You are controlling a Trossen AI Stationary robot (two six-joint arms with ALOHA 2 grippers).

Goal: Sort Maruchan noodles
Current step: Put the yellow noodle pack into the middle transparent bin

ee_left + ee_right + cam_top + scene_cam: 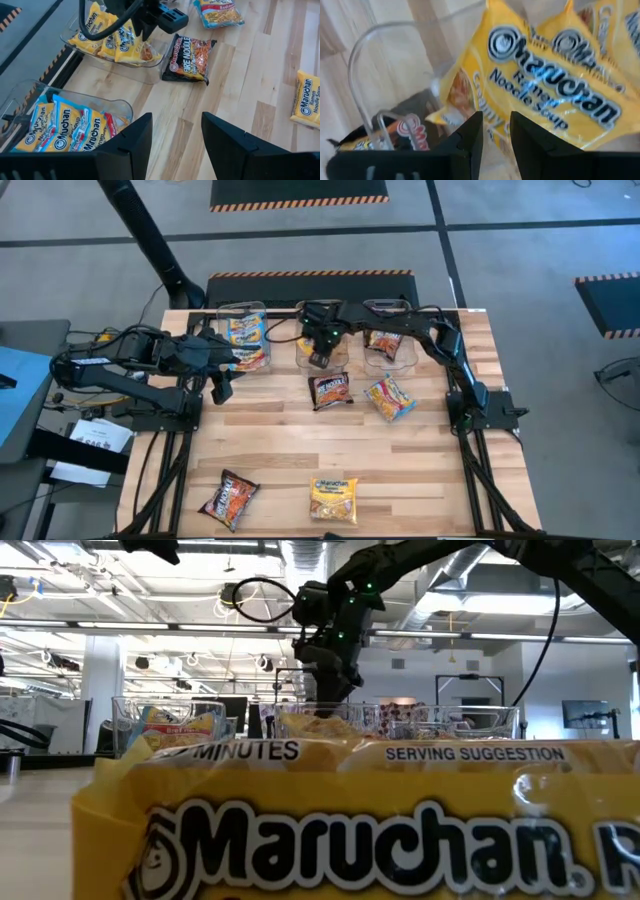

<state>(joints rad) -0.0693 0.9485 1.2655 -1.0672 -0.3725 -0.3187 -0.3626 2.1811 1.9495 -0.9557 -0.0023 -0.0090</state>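
Yellow Maruchan packets [555,95] in middle clear bin [145,75]; right tool [495,132] above them, fingers narrowly parted, empty. Left tool [175,145] spread, idle by blue-packet bin [120,107]. Risk: descending fingers snag bin rim, shoving it against black-red packet [330,391] on worktop [290,450].

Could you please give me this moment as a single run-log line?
right gripper: open, empty, over middle bin of yellow packets | left gripper: open, waiting | loose packets: four on table
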